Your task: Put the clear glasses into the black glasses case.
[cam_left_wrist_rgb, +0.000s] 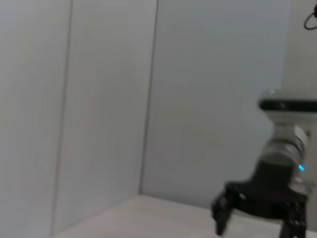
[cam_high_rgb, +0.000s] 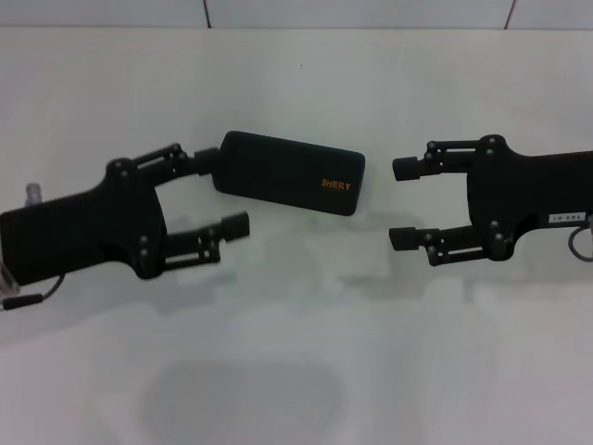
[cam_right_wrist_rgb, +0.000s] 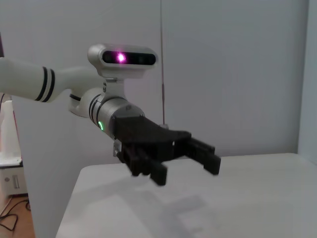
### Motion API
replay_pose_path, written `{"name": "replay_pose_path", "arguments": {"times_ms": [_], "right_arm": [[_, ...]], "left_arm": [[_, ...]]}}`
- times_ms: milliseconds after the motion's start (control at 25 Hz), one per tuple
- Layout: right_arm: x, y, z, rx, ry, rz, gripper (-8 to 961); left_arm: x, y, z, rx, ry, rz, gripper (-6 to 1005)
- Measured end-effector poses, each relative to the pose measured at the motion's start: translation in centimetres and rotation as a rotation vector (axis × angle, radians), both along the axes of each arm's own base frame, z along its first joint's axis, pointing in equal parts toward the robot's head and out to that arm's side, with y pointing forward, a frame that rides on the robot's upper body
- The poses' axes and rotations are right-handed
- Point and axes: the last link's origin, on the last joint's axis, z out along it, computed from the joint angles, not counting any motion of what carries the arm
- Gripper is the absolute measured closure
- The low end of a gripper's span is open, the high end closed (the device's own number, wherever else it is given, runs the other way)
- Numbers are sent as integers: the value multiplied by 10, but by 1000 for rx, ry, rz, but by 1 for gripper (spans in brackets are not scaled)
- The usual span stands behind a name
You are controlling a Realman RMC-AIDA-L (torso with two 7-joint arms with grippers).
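The black glasses case (cam_high_rgb: 289, 173) lies closed on the white counter (cam_high_rgb: 306, 352), slightly tilted, its orange lettering toward the end nearer the right arm. The clear glasses do not show in any view.

The left hand (cam_high_rgb: 227, 190) reaches in from the left with its fingers spread apart. Its upper fingertip (cam_high_rgb: 206, 158) meets the case's near end, though whether it touches or only overlaps it from above cannot be told; the lower fingertip (cam_high_rgb: 235, 225) hangs just below the case's lower edge, apart from it.

The right hand (cam_high_rgb: 406, 204) comes in from the right, fingers also spread wide and holding nothing, its tips near the case's lettered end with a band of bare counter between.

Open counter stretches broadly in front of both hands and behind the case up to the back wall (cam_high_rgb: 371, 13). The right wrist view shows the left hand (cam_right_wrist_rgb: 185, 166) above the counter's side edge.
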Motion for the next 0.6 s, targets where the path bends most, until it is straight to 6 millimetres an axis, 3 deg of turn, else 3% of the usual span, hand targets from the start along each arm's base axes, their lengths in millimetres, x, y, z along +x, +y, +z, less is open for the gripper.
{"name": "replay_pose_path", "arguments": {"times_ms": [240, 360, 600], "right_arm": [[-2, -2, -1, -3, -12, 38, 205], [0, -2, -2, 19, -17, 47, 197], [-1, -4, -5, 16, -3, 53, 192]], "left_arm": [[0, -5, -3, -72, 21, -18, 179], [3, -4, -3, -81, 15, -31, 123], [5, -3, -4, -88, 16, -38, 123]]}}
